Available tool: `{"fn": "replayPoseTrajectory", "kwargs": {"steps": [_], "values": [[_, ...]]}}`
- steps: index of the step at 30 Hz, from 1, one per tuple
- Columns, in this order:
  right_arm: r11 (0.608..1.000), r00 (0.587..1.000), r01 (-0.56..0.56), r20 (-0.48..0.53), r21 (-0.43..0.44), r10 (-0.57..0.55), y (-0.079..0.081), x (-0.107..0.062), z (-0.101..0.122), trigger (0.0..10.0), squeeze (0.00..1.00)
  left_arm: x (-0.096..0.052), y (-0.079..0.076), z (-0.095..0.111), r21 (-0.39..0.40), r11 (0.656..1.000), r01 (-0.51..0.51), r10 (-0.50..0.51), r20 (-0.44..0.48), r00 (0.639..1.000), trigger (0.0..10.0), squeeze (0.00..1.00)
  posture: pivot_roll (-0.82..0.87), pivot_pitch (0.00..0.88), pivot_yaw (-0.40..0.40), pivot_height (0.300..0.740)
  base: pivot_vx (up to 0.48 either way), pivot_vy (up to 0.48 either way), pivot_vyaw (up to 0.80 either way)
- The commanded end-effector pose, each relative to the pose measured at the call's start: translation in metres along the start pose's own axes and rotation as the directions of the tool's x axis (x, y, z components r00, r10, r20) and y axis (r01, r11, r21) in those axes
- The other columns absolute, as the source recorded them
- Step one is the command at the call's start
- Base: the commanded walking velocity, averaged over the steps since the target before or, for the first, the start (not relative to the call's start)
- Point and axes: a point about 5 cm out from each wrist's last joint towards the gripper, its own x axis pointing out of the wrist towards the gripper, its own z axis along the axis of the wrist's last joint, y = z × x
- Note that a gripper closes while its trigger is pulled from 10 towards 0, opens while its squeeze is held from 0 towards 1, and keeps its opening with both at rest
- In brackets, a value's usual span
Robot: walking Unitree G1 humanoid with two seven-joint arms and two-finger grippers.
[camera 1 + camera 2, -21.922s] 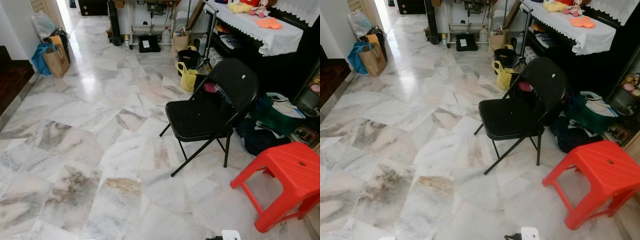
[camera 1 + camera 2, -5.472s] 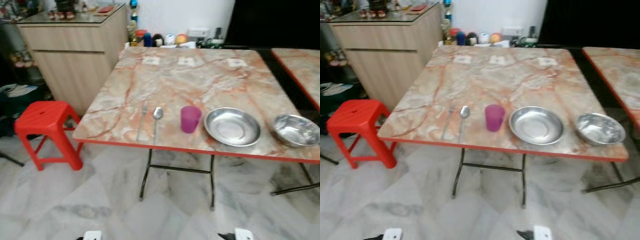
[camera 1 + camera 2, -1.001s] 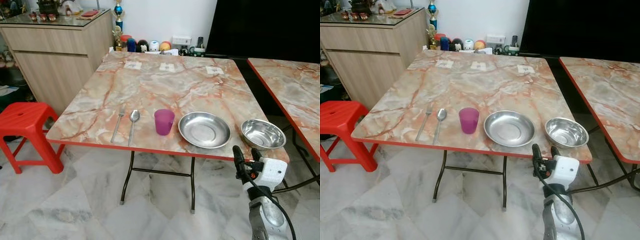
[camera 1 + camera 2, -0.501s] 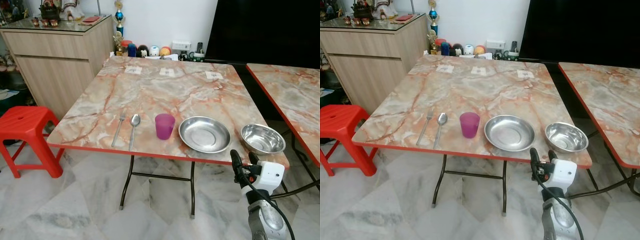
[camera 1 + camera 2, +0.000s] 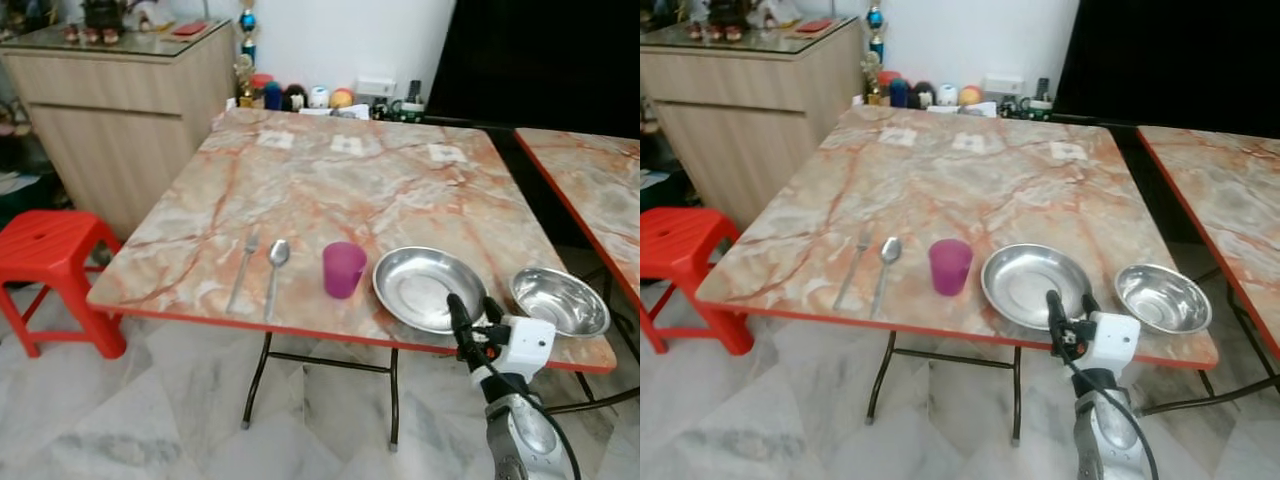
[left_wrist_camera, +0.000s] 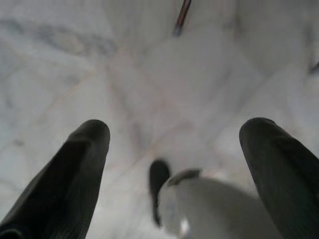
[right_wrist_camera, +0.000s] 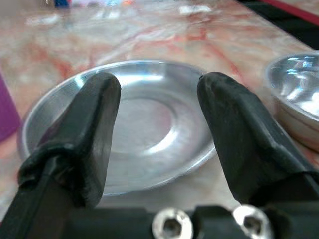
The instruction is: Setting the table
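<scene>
Right gripper (image 5: 470, 307) fingers apart, raised at table (image 5: 330, 190) edge facing steel plate (image 5: 425, 288); left gripper (image 6: 174, 149) spread, over floor (image 6: 149, 74)

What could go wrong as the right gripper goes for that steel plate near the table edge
The right gripper, open, is raised over the near rim of the steel plate. A shallow, slick rim like that may slip from the fingers, or the plate may be pushed along the table instead of gripped. If it slides sideways it could knock the purple cup or the steel bowl, both standing close beside it.
</scene>
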Motion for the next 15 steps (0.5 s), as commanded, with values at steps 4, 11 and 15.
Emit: {"fn": "replayPoseTrajectory", "kwargs": {"steps": [4,11,15], "values": [[0.999,0.999,-0.034,0.026,0.016,0.033,0.012,0.006,0.006,10.0,0.0,-0.008,0.007,-0.02,-0.008,1.0,-0.019,0.019,-0.061,0.998,10.0,0.0,0.01,0.044,-0.061,0.74,0.0,0.0,0.0],[0.998,0.999,0.022,0.023,0.058,-0.023,0.006,0.005,0.006,10.0,0.0,-0.009,0.006,-0.021,-0.007,1.0,-0.018,0.017,-0.066,0.998,10.0,0.0,0.01,0.048,-0.061,0.74,0.0,0.0,0.0],[0.991,0.996,0.086,0.015,0.105,-0.088,0.0,0.007,0.008,10.0,0.0,-0.009,0.007,-0.022,-0.005,1.0,-0.02,0.019,-0.068,0.997,10.0,0.0,0.01,0.052,-0.061,0.74,0.0,0.0,0.0]]}}
